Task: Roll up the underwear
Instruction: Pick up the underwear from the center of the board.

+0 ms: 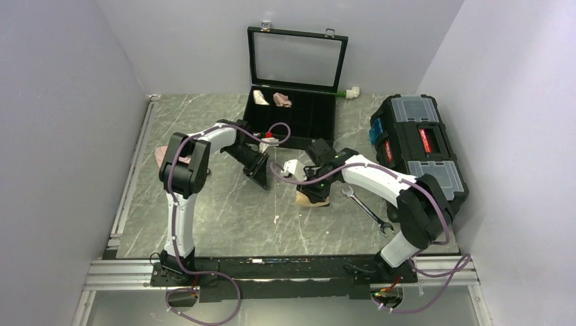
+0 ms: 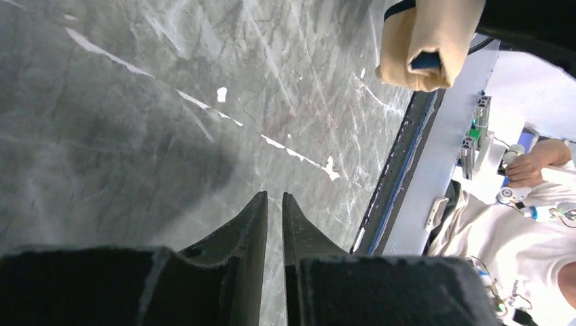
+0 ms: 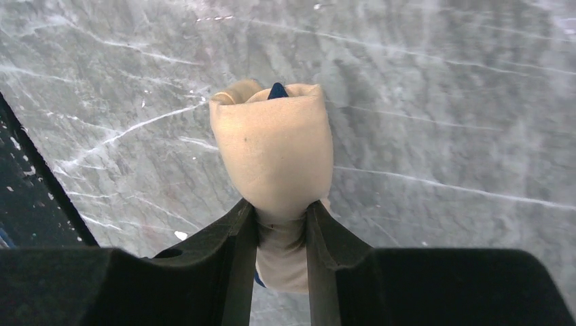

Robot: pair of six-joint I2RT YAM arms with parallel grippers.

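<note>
The tan-beige underwear point(image 3: 275, 146) is bundled into a tight roll with a bit of navy edging showing at its far end. My right gripper point(image 3: 280, 207) is shut on its near end, the fabric pinched between both fingers. In the top view the underwear point(image 1: 312, 197) sits at the table's middle under the right gripper point(image 1: 311, 185). It also shows in the left wrist view point(image 2: 428, 41), at the top right. My left gripper point(image 2: 274, 197) is shut and empty above bare table; in the top view the left gripper point(image 1: 263, 180) is just left of the roll.
An open black case point(image 1: 292, 112) at the back holds small cream and pink fabric rolls. A black toolbox point(image 1: 418, 146) stands at the right. A wrench point(image 1: 367, 209) lies on the table near the right arm. Pink fabric point(image 1: 162, 156) lies at the left behind the left arm.
</note>
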